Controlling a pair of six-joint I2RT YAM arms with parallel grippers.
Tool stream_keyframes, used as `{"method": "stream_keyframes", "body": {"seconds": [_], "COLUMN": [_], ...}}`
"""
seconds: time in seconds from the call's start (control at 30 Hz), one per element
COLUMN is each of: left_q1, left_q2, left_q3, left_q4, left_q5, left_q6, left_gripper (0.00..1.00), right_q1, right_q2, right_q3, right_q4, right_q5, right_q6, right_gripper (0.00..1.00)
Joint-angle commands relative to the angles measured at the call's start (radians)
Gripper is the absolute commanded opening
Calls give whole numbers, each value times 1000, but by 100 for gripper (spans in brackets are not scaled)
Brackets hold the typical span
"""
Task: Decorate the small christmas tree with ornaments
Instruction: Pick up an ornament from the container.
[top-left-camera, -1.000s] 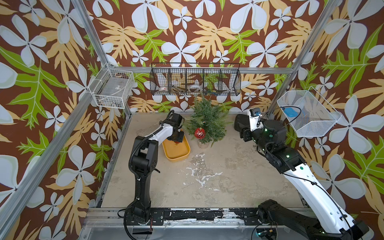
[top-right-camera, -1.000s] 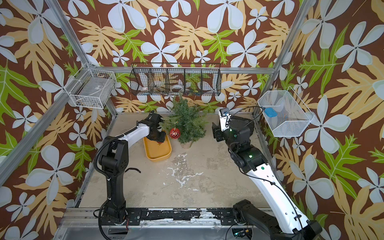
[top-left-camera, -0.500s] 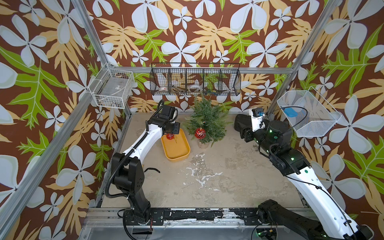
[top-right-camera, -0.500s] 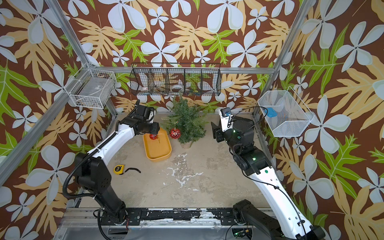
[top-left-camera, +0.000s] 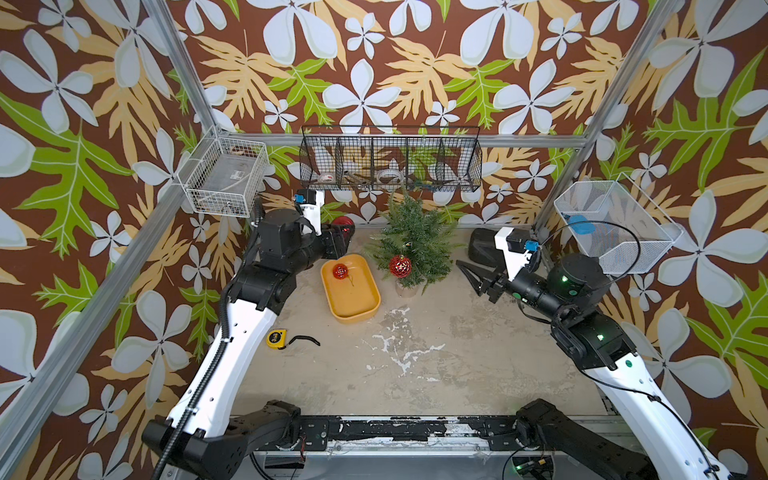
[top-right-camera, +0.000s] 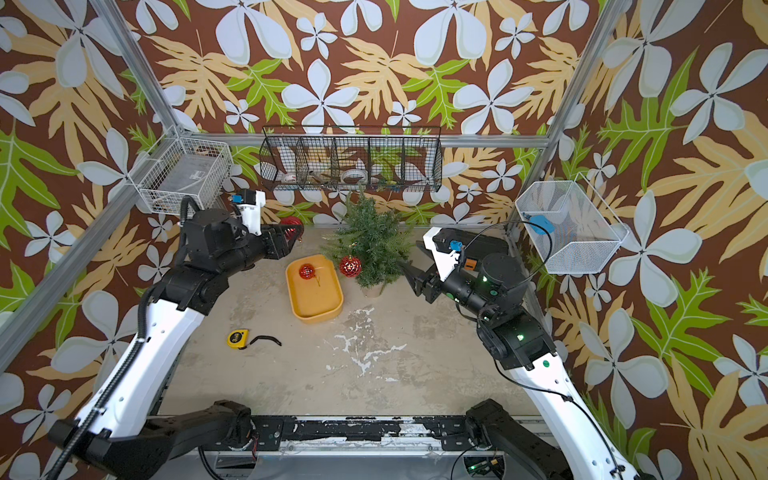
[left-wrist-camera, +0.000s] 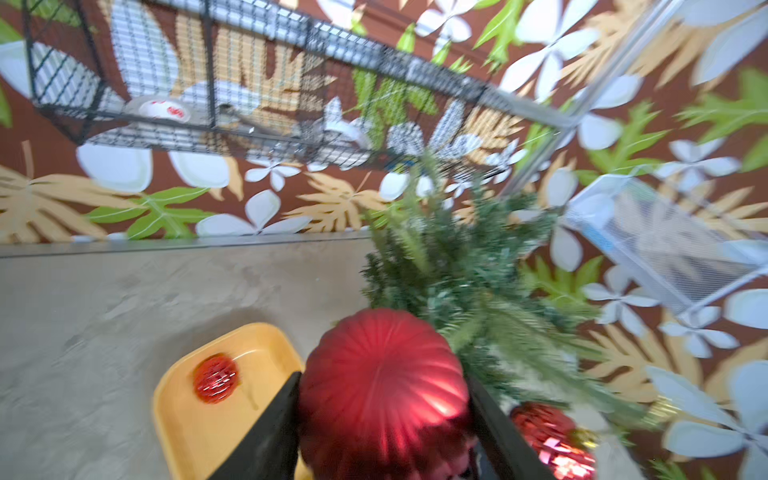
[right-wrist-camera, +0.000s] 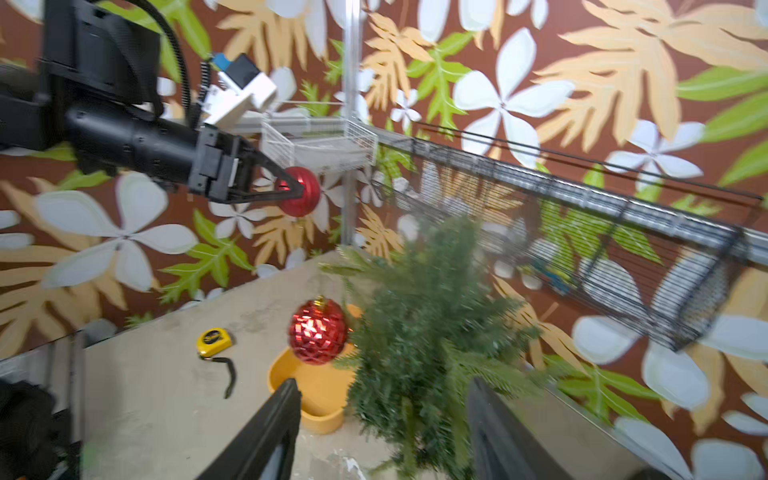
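1. The small Christmas tree (top-left-camera: 415, 245) stands upright at the back centre of the worktop (top-left-camera: 436, 353), close to the rear wall, on a short pale base.
2. The left claw (right-wrist-camera: 294, 185) is raised above the worktop, to the left of the tree and near the rear wall. Its two fingers are closed on either side of a ribbed red bauble (left-wrist-camera: 382, 382), which is held clear of every surface. Both wrist views confirm the grip.
3. The right claw (top-left-camera: 469, 275) is on the right side of the tree, at about mid-height, pointing towards it. Its fingers stand well apart and hold nothing. The right wrist view is blurred, so it cannot be told whether the fingertips brush the outer needles.
4. A red lattice bauble (top-left-camera: 400, 266) hangs from a branch on the tree's front-left side, clear of the worktop.
5. A second, smaller-looking lattice bauble (top-left-camera: 340, 271) lies in the far end of a yellow tray (top-left-camera: 353, 318), its string trailing across the tray floor. The tray sits just left of the tree's base.
6. A yellow tape measure (top-left-camera: 276, 338) with a black strap lies on the worktop, nearer the front than the tray and to its left.
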Motion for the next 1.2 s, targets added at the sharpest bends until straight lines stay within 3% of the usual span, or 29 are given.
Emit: {"method": "stream_keyframes", "body": {"seconds": [0.0,0.17,0.37,0.53,0.73,0.93,1.17], "left_q1": [2,2,3,2,3,3,3], "left_q2": [-75,-163,-229,-243,-250,-249,-251], "left_q3": [-43,-85,-128,-134,-141,-146,-145], "left_q4": [274,565,830,906,943,967,975], "left_q5": [242,471,600,628,631,627,627], "left_q6": [-137,-317,-472,-534,-564,-582,-578], "left_gripper": [50,49,48,48,48,48,48], "right_q1": [92,225,337,472,494,532,566], "right_q2": [-19,-5,76,169,273,365,412], "right_q3": [-10,-31,6,105,212,300,341], "right_q4": [136,288,426,415,407,357,310], "right_q5": [-99,-75,-44,22,-2,-41,38], "right_q6": [-29,-30,-1,-103,-113,-136,-148], "right_gripper": [65,62,61,62,62,56,44]}}
